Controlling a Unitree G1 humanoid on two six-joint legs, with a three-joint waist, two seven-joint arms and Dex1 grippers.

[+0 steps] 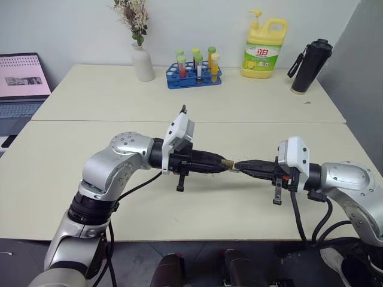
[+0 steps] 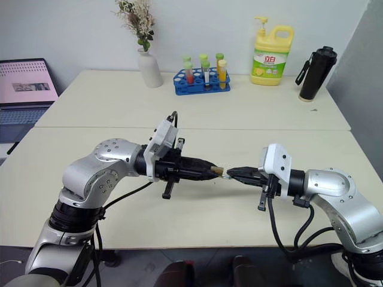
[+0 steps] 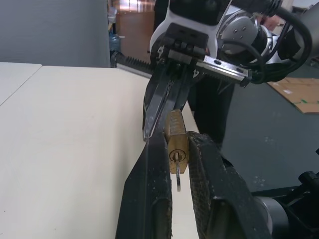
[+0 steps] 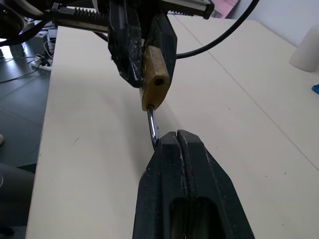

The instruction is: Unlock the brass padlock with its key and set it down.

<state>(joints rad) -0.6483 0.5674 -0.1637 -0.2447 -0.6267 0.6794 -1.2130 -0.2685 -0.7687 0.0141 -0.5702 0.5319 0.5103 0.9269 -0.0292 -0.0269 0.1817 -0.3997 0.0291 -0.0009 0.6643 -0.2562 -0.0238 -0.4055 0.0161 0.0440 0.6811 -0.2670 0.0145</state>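
Nearest the camera we have the 2 pincers meeting tip to tip in the air above the tabletop [image 1: 72,173]. The left pincer [image 1: 222,165] is clamped on the body of the padlock [image 3: 177,142], keyhole end facing back along its fingers with the key [image 3: 178,172] seated in it. The right pincer [image 2: 229,173] is closed together beside the silver shackle [image 4: 152,127], 1 leg of which stands clear of the body in the right wrist view, so we judge the lock already open.

Risks from here, as we read it:
1. The padlock is tiny and the grip shallow; releasing the left pincer may drop it.
2. The key may fall out if the body tilts.
3. Pushing with the right pincer may twist the shackle free.
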